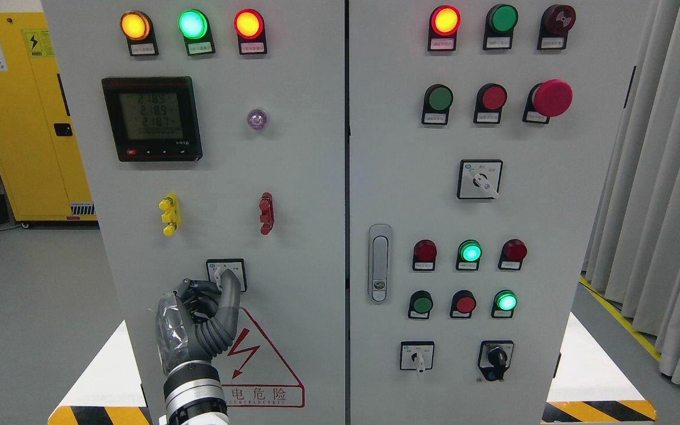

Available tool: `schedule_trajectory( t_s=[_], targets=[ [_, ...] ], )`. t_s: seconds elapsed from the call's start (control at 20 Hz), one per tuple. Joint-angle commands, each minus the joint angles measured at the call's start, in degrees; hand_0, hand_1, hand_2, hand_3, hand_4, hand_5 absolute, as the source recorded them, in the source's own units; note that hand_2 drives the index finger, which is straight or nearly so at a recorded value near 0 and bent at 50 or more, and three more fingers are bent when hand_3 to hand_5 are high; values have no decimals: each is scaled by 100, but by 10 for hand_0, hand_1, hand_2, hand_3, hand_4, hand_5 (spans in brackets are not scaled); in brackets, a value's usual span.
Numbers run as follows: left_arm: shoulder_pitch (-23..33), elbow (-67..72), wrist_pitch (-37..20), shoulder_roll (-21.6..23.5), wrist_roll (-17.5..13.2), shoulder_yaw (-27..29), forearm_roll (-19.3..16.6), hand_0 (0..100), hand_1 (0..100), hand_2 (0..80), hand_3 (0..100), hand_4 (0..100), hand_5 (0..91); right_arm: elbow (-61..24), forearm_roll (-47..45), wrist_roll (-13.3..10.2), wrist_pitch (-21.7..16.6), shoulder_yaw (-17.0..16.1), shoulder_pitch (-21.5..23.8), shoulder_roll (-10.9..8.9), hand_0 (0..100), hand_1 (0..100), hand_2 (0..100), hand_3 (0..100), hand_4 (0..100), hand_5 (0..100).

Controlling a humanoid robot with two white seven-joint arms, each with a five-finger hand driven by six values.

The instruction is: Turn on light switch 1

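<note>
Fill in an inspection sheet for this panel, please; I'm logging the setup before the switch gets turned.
Surface: grey cabinet, two doors, upright.
Job's things: rotary switch at lower left door, partly covered by fingers.
Clutter: nothing seen.
Hands: left hand raised to the switch, fingertips on its knob; right hand not in view.
Cables: nothing seen.
Indicators: top lamps lit amber, green, red; meter showing digits; red mushroom button on right door.
Surroundings: yellow cabinet at left, grey curtain at right, striped floor tape.
</note>
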Motion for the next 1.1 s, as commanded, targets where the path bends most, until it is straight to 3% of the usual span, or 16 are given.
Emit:
schedule_trajectory(
  t_s=[0.0, 1.05],
  targets=[
    [-2, 5, -4, -2, -3, -8, 0, 618, 497, 664, 957, 872, 772, 0, -167, 2, 2, 0, -1, 0, 0, 500, 40, 0, 0, 0],
    [-2, 14, 5, -2, -20, -8, 9, 698, 474, 667, 960, 876, 783, 0, -167, 2, 2, 0, -1, 0, 0, 500, 40, 0, 0, 0]
  ],
)
